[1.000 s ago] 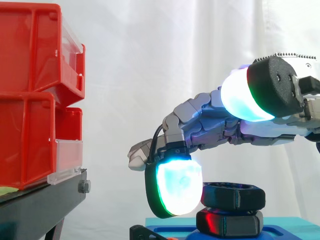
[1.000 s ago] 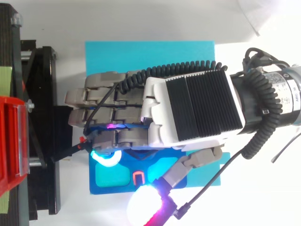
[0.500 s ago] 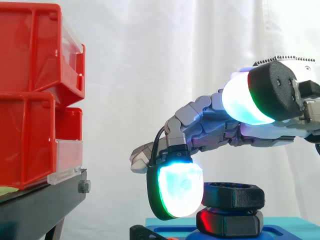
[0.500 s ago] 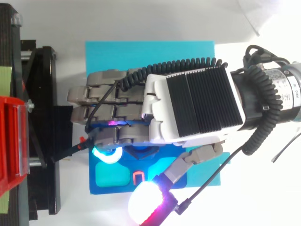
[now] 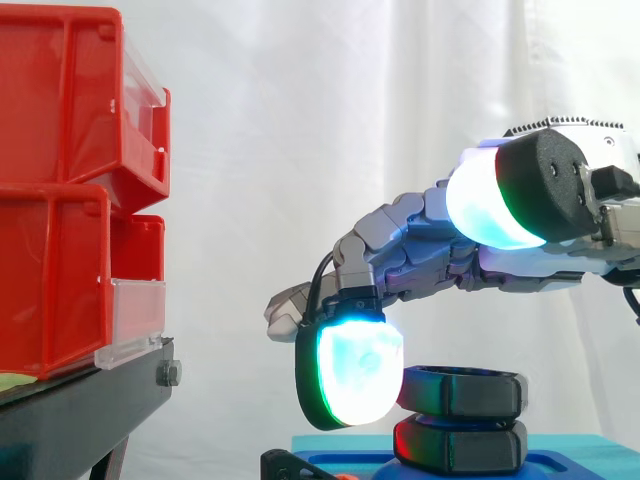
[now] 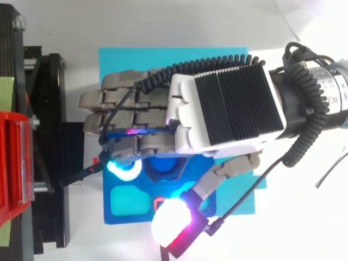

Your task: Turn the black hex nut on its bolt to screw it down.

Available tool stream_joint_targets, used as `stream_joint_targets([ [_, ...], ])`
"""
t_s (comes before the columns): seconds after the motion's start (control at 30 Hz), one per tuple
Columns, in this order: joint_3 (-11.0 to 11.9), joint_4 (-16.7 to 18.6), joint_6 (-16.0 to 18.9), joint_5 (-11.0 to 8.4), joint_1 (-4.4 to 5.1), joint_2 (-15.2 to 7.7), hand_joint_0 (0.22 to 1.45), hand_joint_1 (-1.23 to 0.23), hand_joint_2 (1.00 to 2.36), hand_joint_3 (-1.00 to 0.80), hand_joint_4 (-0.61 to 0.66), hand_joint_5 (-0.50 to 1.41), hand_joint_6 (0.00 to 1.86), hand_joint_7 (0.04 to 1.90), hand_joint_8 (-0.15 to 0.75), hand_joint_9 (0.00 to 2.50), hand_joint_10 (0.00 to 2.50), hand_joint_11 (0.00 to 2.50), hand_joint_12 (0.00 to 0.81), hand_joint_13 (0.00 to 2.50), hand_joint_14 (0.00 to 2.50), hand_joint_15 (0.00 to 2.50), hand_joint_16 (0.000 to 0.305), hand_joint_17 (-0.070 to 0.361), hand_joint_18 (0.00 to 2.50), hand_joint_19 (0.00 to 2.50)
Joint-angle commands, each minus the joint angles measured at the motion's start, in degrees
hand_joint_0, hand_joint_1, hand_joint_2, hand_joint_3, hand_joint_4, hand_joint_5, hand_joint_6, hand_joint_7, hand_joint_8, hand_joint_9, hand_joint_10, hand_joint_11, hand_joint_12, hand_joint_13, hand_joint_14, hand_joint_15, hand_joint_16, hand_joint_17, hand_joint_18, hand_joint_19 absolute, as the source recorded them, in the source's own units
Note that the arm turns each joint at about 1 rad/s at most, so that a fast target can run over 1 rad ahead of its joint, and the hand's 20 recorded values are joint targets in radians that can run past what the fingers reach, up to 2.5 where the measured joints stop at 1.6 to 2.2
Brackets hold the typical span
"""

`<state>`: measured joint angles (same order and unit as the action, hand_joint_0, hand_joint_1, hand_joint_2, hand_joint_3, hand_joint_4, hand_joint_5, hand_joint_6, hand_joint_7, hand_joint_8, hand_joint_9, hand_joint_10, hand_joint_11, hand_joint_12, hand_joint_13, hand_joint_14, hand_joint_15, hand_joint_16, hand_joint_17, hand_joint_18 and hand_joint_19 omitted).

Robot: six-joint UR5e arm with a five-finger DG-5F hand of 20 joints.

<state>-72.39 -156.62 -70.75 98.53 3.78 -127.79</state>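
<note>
Quick status from my remote station, going L to R. Far left there's the stacked red bins (image 5: 55, 200) sitting on the black stand (image 5: 80, 410), nothing touching them.

Middle of the side view: the hand (image 5: 420, 250) comes in from the right w/ its fingers curled over and down. One fingertip (image 5: 355, 372), glowing cyan-white w/ a green edge, hangs low and looks pressed against the left flank of the black hex nut (image 5: 470, 392). So afaict that finger is hooked round the nut from above, not a two-sided pinch.

The nut sits upright, right on top of a second black hex piece (image 5: 465, 447) that has a red glow on its left face. Both stand on the blue plate (image 6: 125, 219), which lies on the cyan mat (image 6: 163, 60). From the top cam the nut is lit blue, just beside the near finger.

Further right, the thumb (image 5: 490, 200) w/ its big whitish pad is held up and well apart from the nut, not touching it. In the top view it sticks out toward the bottom edge, over the plate's near side.
</note>
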Motion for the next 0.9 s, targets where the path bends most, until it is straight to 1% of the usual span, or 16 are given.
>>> stream_joint_targets([
  [0.0,-0.03,0.27,0.0,0.53,-0.61,0.0,0.44,-0.16,1.0,-0.5,0.28,-0.21,0.77,0.95,0.288,0.38,0.01,0.29,0.347,0.28,0.0,0.01,0.057,0.128,0.27,0.19],
  [0.1,-0.03,0.35,0.0,1.05,-0.96,0.0,0.44,-0.16,1.0,-0.5,0.28,-0.22,0.77,0.95,0.289,0.38,0.01,0.3,0.347,0.28,0.0,0.02,0.057,0.128,0.27,0.2],
  [0.13,-0.03,0.35,0.0,1.85,-1.4,0.0,0.44,-0.16,1.0,-0.5,0.28,-0.22,0.77,0.95,0.288,0.38,0.01,0.29,0.347,0.28,0.0,0.02,0.057,0.128,0.27,0.2],
  [0.27,-0.03,0.35,0.0,2.37,-1.75,0.0,0.44,-0.16,1.0,-0.5,0.28,-0.22,0.78,0.95,0.288,0.38,0.01,0.3,0.347,0.28,0.0,0.02,0.057,0.128,0.27,0.19],
  [0.43,-0.03,0.35,0.0,2.46,-2.28,0.0,0.44,-0.16,1.0,-0.5,0.28,-0.22,0.77,0.95,0.289,0.38,0.01,0.3,0.346,0.29,0.0,0.02,0.057,0.128,0.27,0.19],
  [0.6,-0.03,0.35,0.0,3.78,-2.81,0.0,0.44,-0.16,1.0,-0.5,0.28,-0.22,0.77,0.94,0.289,0.39,0.01,0.31,0.346,0.29,0.0,0.02,0.057,0.128,0.27,0.19],
  [0.87,-0.03,0.44,0.0,3.96,-2.81,0.09,0.44,-0.16,1.0,-0.5,0.28,-0.22,0.77,0.94,0.29,0.39,0.01,0.3,0.346,0.28,0.0,0.02,0.057,0.128,0.27,0.2],
])
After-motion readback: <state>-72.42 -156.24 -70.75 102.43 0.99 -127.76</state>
